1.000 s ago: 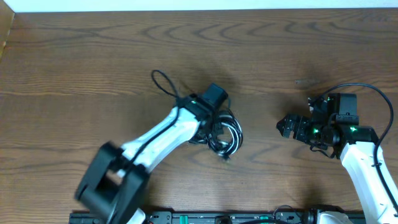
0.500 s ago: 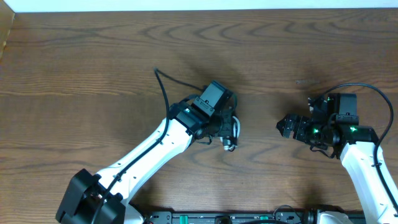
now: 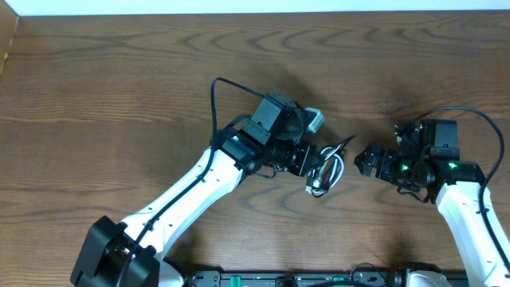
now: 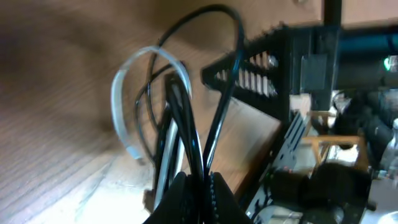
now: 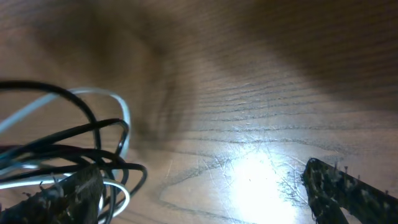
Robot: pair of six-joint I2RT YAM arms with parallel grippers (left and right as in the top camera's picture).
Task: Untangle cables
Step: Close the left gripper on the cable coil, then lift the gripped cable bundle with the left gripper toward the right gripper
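The cables (image 3: pixel 327 171) are a tangled bundle of black and white cords hanging from my left gripper (image 3: pixel 311 163) near the table's middle. In the left wrist view my left gripper (image 4: pixel 202 186) is shut on black strands (image 4: pixel 193 137), with a white loop (image 4: pixel 124 93) beside them. My right gripper (image 3: pixel 365 162) is open and empty, just right of the bundle. In the right wrist view my right gripper (image 5: pixel 199 186) is open, and the cables (image 5: pixel 74 146) lie at its left finger (image 5: pixel 68 193).
The wooden table (image 3: pixel 119 88) runs wide to the left and back. A thick black robot wire (image 3: pixel 215 92) loops above the left arm, and another (image 3: pixel 478 119) arcs over the right arm. A black rail (image 3: pixel 279 279) runs along the front edge.
My left gripper has carried the cable bundle to the right, up close to the right gripper. The right arm has not moved.
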